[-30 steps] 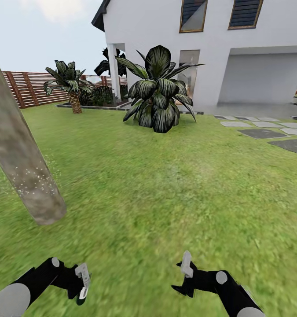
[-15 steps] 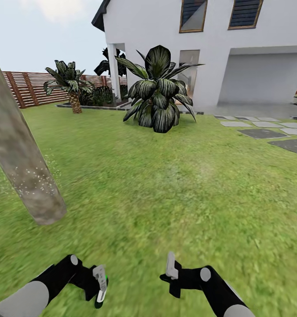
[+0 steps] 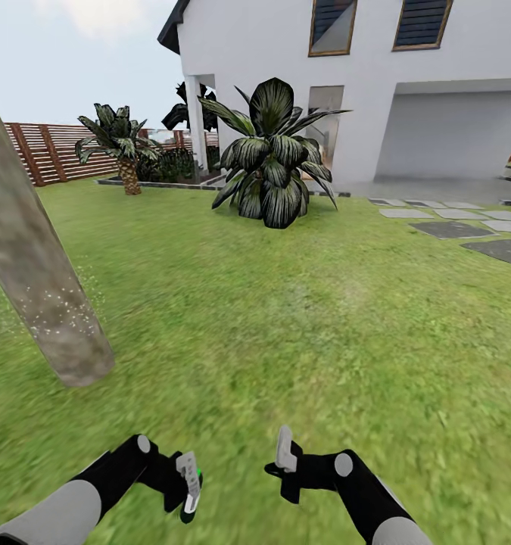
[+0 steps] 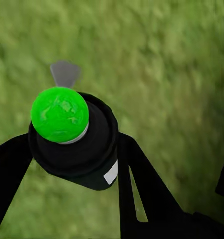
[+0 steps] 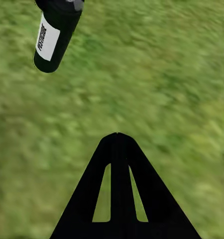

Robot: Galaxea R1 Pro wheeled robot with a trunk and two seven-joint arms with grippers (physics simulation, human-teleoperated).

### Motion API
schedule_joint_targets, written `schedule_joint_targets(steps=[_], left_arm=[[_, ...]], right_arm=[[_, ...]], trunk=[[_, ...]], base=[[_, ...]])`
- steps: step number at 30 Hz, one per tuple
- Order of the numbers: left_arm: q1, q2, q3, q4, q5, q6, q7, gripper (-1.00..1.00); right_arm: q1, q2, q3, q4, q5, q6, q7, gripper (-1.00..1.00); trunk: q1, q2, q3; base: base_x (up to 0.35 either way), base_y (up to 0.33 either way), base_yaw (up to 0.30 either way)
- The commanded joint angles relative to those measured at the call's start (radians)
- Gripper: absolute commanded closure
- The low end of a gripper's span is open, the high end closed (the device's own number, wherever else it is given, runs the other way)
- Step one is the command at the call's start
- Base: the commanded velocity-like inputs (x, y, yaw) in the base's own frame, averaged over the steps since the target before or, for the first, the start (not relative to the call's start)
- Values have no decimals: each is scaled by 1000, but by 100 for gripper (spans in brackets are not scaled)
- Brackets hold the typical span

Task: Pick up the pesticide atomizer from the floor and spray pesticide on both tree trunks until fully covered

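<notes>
The pesticide atomizer (image 3: 187, 515) is a small black bottle with a white label; its top shows bright green (image 4: 59, 114) in the left wrist view. My left gripper (image 3: 188, 493) is shut on it, low over the grass at the picture's bottom left of centre. The right wrist view shows the same bottle (image 5: 55, 35) hanging above the lawn. My right gripper (image 3: 285, 450) is shut with nothing in it, a short way to the right of the bottle. A thick beige-grey tree trunk (image 3: 35, 280) leans at the far left, with white pesticide speckles (image 3: 58, 306) low on the bark.
Green lawn (image 3: 300, 325) spreads all around. A large dark-leaved shrub (image 3: 274, 163) stands ahead, a small palm (image 3: 123, 147) and a brown slat fence (image 3: 47, 151) at the back left, a white house (image 3: 376, 91) behind, and grey stepping stones (image 3: 467, 227) at the right.
Both arms have swung inward toward each other: the left gripper with the bottle moved right, the right gripper moved left. The view itself has not shifted.
</notes>
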Motion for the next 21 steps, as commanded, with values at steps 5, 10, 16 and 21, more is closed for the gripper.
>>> schedule_joint_targets(steps=[5,10,16,21], left_arm=[[2,-22,0,-6,-38,1,57,100],[2,-35,1,-14,-39,0,62,100],[5,-54,1,-20,-37,-2,109,100],[6,-76,3,-20,-35,-4,111,100]], right_arm=[[-27,30,-9,-1,8,-2,50,100],[-34,41,-9,-1,8,-2,55,100],[-36,43,-9,-1,8,-2,55,100],[-36,43,-9,-1,8,-2,55,100]], trunk=[[0,0,-1],[0,0,-1],[0,0,-1],[0,0,-1]], base=[[0,0,0],[0,0,0],[0,0,0],[0,0,0]])
